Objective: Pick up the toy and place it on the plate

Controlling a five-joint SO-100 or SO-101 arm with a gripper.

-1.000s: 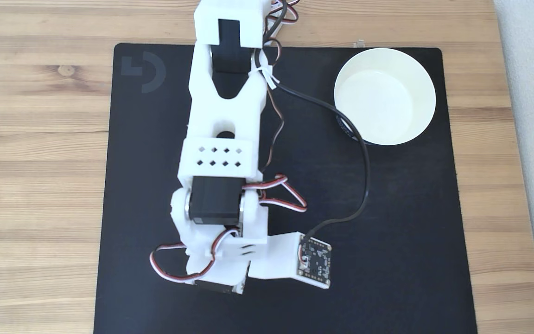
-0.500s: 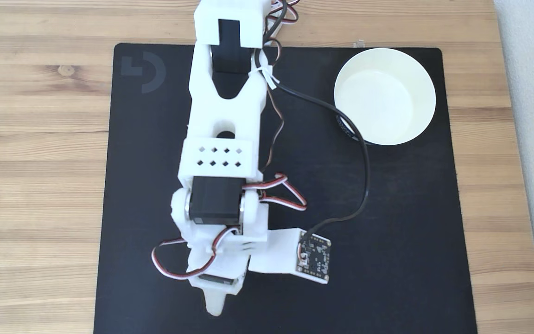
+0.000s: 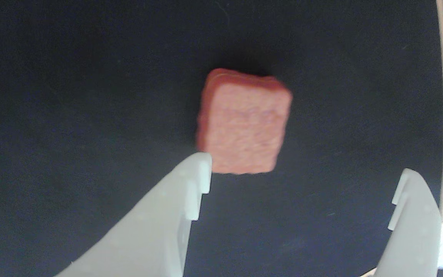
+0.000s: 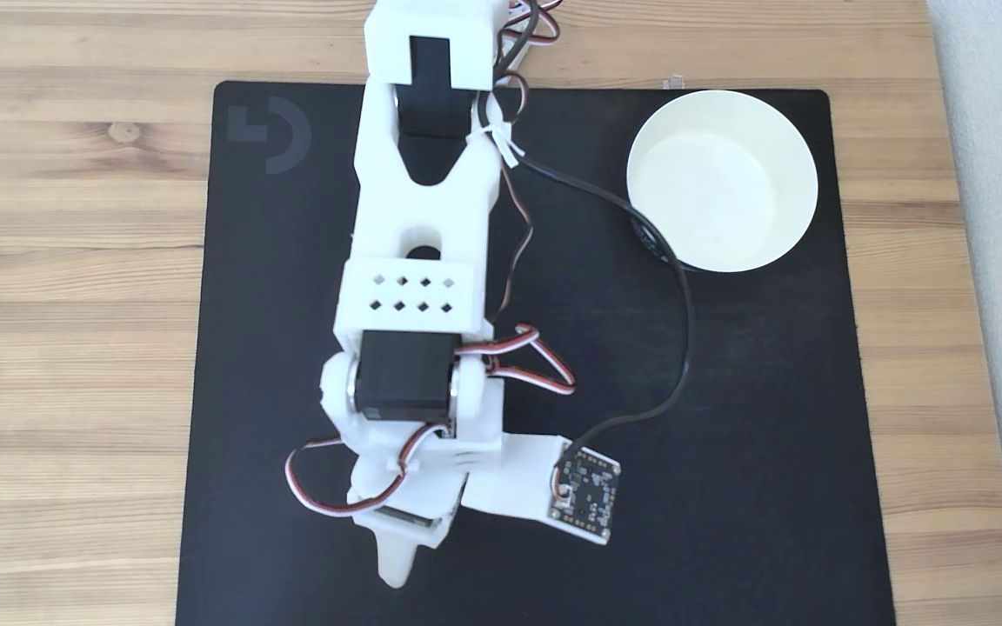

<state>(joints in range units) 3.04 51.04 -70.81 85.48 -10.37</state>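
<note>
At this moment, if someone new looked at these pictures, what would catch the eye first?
In the wrist view, the reddish-brown toy stands out on the black mat, lying just beyond the open hand, with its near left corner at one white fingertip. In the fixed view, the white arm reaches down the middle of the mat, and the empty white bowl sits at the mat's upper right corner.

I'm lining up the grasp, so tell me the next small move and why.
Probably nudge the open hand forward and slightly left in the wrist view. The small terracotta rough-surfaced block lies on the black mat beyond the white fingertips, close to the left one, not yet between them; the right finger stands well clear.
</note>
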